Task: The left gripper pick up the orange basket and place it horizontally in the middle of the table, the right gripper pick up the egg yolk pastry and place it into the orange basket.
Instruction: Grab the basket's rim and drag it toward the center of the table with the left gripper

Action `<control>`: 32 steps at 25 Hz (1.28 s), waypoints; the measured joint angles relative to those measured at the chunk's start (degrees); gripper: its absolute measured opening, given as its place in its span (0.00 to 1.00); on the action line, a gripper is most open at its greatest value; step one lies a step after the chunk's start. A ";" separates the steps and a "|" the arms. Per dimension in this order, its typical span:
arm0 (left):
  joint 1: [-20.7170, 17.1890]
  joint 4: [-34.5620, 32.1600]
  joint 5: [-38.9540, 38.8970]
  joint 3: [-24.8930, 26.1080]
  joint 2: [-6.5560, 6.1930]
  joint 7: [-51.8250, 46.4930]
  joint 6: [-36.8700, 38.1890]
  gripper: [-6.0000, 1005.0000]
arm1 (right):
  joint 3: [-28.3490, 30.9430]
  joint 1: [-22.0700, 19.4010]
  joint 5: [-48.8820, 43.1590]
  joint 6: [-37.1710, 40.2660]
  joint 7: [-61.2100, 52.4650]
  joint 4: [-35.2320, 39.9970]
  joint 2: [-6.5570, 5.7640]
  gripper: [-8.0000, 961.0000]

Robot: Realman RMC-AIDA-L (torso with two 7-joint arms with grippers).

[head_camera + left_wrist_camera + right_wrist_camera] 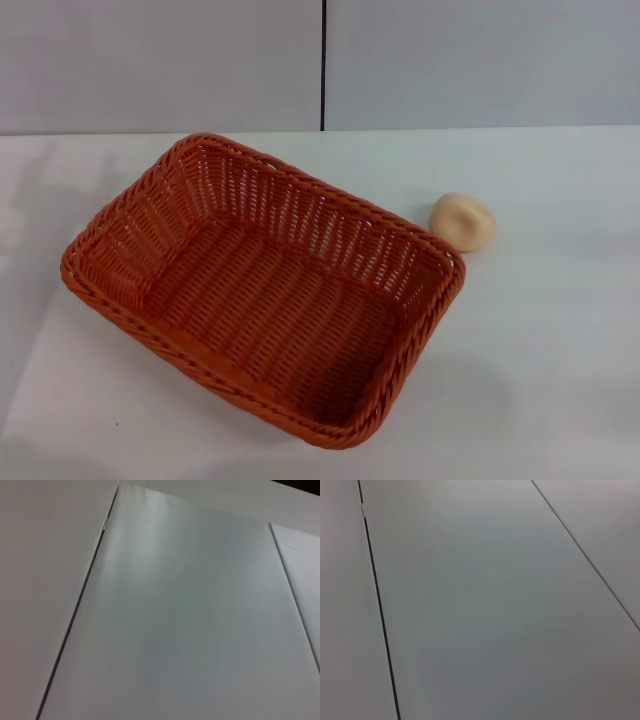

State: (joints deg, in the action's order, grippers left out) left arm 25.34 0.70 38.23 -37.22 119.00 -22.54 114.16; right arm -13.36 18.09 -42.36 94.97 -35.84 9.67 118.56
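Observation:
The orange basket [265, 285] lies on the white table [540, 340] in the head view, left of centre and turned at a slant, its long side running from upper left to lower right. It is empty. The egg yolk pastry [463, 221] sits on the table just beyond the basket's far right corner, close to the rim but apart from it. Neither gripper shows in any view. Both wrist views hold only flat grey-white panels with thin seams.
A grey wall [160, 60] with a dark vertical seam [323, 65] rises behind the table's far edge. Bare tabletop spreads to the right of the basket and in front of the pastry.

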 joint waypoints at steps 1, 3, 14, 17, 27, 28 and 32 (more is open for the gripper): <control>0.02 0.00 0.00 -0.05 0.00 -0.06 0.00 0.79 | 0.00 -0.02 0.00 0.00 -0.01 0.00 0.00 0.73; 0.06 0.00 0.00 -0.08 0.00 -0.41 0.00 0.82 | 0.00 -0.05 0.00 0.00 -0.01 0.00 0.01 0.73; 0.00 0.00 0.09 -0.25 -0.19 -3.04 -0.19 0.82 | 0.00 0.24 0.00 -0.38 -0.03 0.00 -0.01 0.73; 0.04 0.00 0.10 -0.67 -0.23 -3.14 -0.19 0.81 | -0.20 0.35 0.00 -0.49 -0.13 0.00 -0.01 0.73; -0.11 -2.85 0.10 -4.76 -0.80 -10.18 -2.86 0.81 | -0.53 0.36 -0.21 -0.55 -0.99 0.00 -0.09 0.73; -0.24 -3.94 0.08 -5.53 -0.85 -11.76 -3.76 0.81 | -0.53 0.32 -0.22 -0.58 -1.07 0.00 -0.09 0.73; -1.47 -12.87 0.13 -12.77 -1.63 -19.72 -10.45 0.81 | -0.40 0.22 -0.30 -0.62 -1.09 0.00 -0.09 0.73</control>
State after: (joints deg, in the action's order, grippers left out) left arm 23.87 -12.17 38.36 -49.99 117.37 -42.26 103.71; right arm -13.75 18.31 -42.67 94.35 -36.93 9.67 118.47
